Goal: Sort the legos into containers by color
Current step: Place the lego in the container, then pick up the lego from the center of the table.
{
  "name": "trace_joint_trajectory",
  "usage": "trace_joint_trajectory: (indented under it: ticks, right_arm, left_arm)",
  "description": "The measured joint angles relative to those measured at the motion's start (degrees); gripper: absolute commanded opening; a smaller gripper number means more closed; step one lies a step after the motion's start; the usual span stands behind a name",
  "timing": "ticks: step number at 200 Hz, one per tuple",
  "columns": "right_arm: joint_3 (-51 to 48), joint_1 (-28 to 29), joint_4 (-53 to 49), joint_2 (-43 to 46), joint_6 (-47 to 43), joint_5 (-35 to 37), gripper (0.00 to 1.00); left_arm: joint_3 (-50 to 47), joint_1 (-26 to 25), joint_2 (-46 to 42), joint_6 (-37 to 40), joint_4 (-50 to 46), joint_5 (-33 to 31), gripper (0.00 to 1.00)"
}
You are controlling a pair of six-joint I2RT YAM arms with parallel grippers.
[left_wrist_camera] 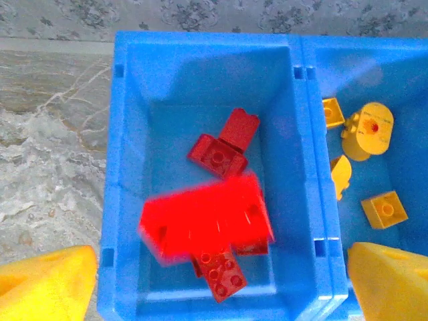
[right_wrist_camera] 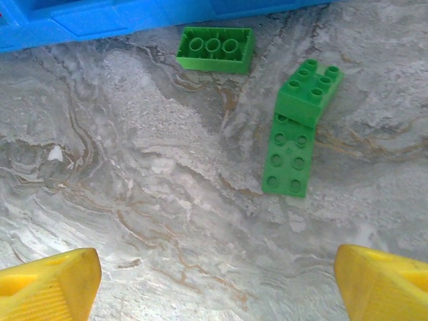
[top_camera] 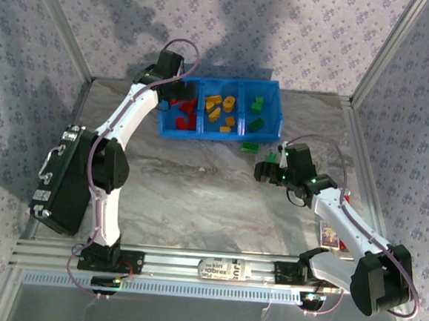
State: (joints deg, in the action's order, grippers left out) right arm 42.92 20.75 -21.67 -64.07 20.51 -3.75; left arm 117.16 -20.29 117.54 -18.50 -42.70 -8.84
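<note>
The blue bin [top_camera: 265,131] stands at the back of the table with three compartments. My left gripper [top_camera: 176,98] hangs open above the left compartment [left_wrist_camera: 127,167]. A blurred red brick [left_wrist_camera: 207,224] is loose between and below the fingers, over several red bricks [left_wrist_camera: 217,157]. Orange-yellow bricks [left_wrist_camera: 368,130] lie in the middle compartment and green ones [top_camera: 257,113] in the right one. My right gripper [right_wrist_camera: 217,274] is open over bare table. Ahead of it lie a green brick [right_wrist_camera: 215,48] by the bin wall and two overlapping green bricks [right_wrist_camera: 294,134].
A black case with a handle [top_camera: 60,182] stands at the table's left edge beside the left arm. Small printed cards [top_camera: 331,235] lie near the right arm. Aluminium frame posts [top_camera: 382,55] and patterned walls close in the table.
</note>
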Motion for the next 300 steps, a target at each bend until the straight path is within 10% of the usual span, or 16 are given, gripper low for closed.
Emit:
trace_joint_trajectory:
  ticks: [71,143,300]
  right_arm:
    - [2.16,-7.91,-4.37,-9.38,0.26,1.4,0.82]
    - [14.53,-4.35,-5.03,-27.26,-0.13,3.43,0.76]
    - [21.24,0.83,-6.82,-40.61,1.46,11.98,0.35]
  left_arm:
    - [-37.77,-9.11,-21.92,-1.99,8.79,-0.55,0.98]
    - [-64.54,-15.5,-45.18,-9.4,20.52,-0.66,0.97]
    - [-82.95,-18.88,-64.3,-19.58,21.66,-2.19,0.96]
